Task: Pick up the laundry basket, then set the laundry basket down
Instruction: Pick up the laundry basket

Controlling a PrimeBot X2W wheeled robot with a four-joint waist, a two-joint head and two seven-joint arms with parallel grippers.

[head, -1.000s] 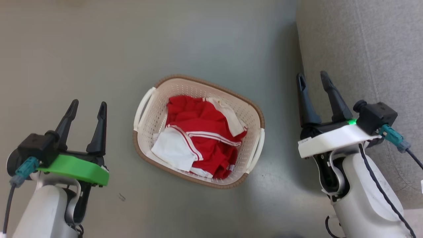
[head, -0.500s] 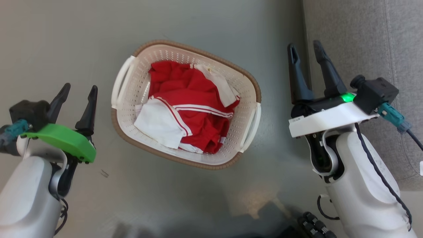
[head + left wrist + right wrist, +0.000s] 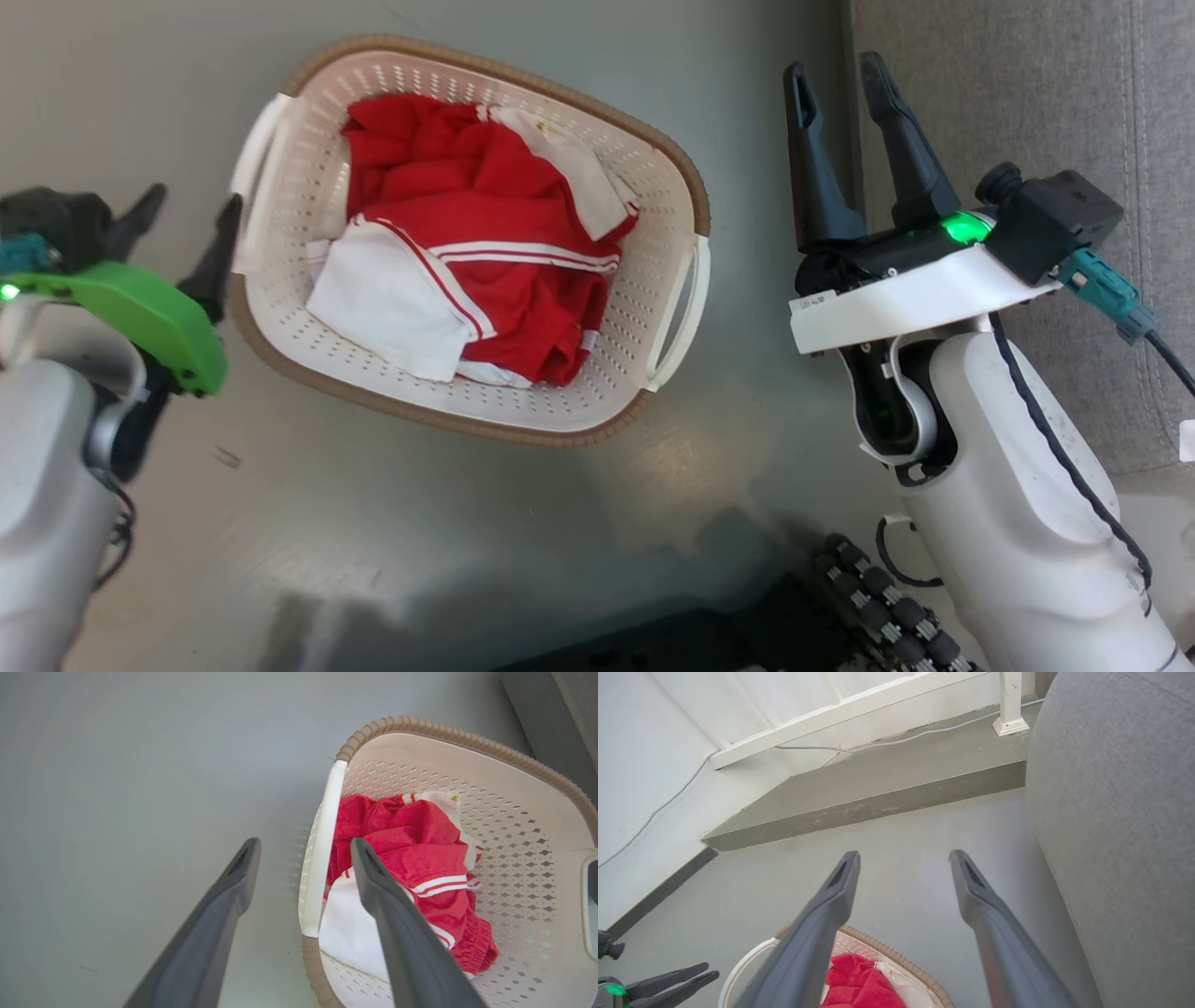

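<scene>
The laundry basket (image 3: 624, 359) stands on the grey floor, cream and perforated with a brown rim, holding red-and-white clothes (image 3: 467, 233). My left gripper (image 3: 191, 201) is open just beside the basket's left white handle (image 3: 254, 177). In the left wrist view the handle (image 3: 322, 858) lies between the fingers of this gripper (image 3: 304, 844), and the basket wall (image 3: 514, 812) is to its right. My right gripper (image 3: 836, 73) is open, off to the right of the right handle (image 3: 686, 299) and apart from it. The right wrist view has its gripper (image 3: 904, 855) over the floor between the basket and the sofa.
A grey sofa (image 3: 1027, 93) runs along the right, close behind my right gripper, and is also in the right wrist view as the sofa (image 3: 1120, 812). A raised grey step (image 3: 878, 788) and a white railing lie beyond. My dark wheeled base (image 3: 868, 607) is at the bottom.
The head camera has dropped closer, so the basket looks larger and higher left. My left gripper has come in to the left handle. The right gripper keeps its distance.
</scene>
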